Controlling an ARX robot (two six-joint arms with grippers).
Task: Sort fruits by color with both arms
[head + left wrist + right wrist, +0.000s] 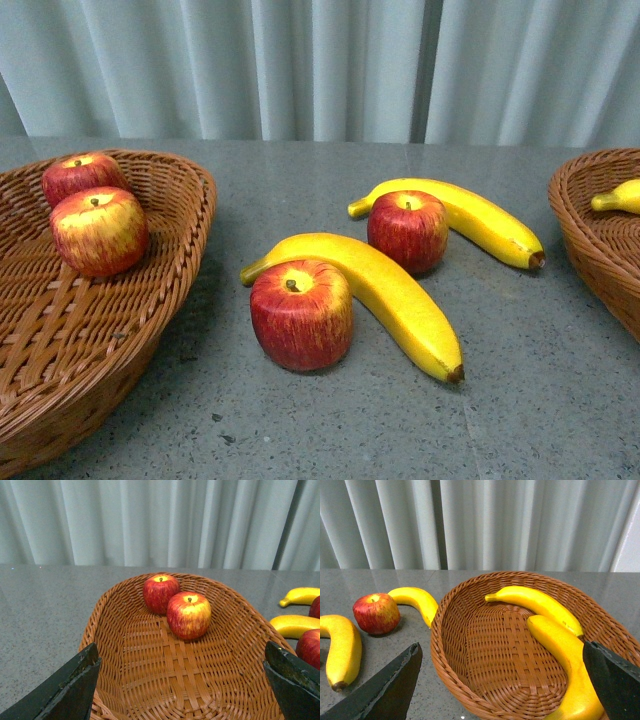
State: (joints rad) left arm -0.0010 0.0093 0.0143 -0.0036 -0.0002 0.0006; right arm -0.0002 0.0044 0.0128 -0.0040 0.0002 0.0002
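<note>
In the front view two red apples [301, 315] [407, 230] and two yellow bananas [400, 295] [480, 220] lie on the grey table between the baskets. The left wicker basket [190, 200] holds two apples [98, 230] [78, 175]. The right basket [590, 240] shows one banana end [622, 196]. Neither arm shows in the front view. My left gripper [182, 690] is open and empty over the near end of the apple basket [150, 670]. My right gripper [502, 685] is open and empty over the near rim of the banana basket [495, 650], which holds two bananas [535, 602] [565, 655].
A pale pleated curtain [320, 60] hangs behind the table's far edge. In the right wrist view an apple [376, 613] and two bananas [417, 600] [342, 647] lie on the table beside the basket.
</note>
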